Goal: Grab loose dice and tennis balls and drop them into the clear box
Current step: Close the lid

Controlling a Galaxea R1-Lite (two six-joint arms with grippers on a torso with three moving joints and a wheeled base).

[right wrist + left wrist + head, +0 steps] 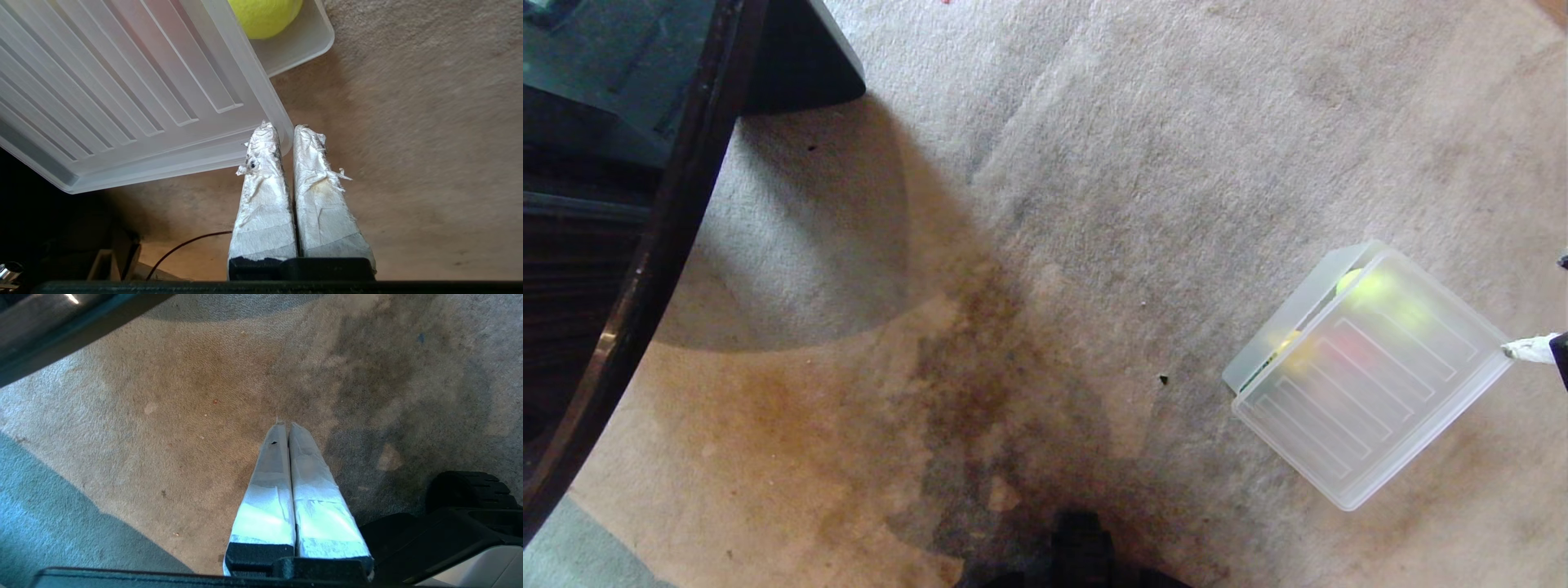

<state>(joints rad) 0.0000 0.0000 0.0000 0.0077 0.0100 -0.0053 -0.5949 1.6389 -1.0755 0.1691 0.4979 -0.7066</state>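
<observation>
Right wrist view first: my right gripper (282,132) has its paper-wrapped fingers pressed together, holding nothing, tips right against the corner of the flat ribbed clear lid (122,81) that lies askew over the frosted translucent plastic tub (302,45). Just past the tips, a fuzzy yellow-green tennis ball (263,16) sits inside. I judge that lid light, stiff and slippery, best nudged at its edge. Left gripper (284,426) hangs closed and empty over stained beige carpet (1054,204); dark furniture (605,204) stands far left.
</observation>
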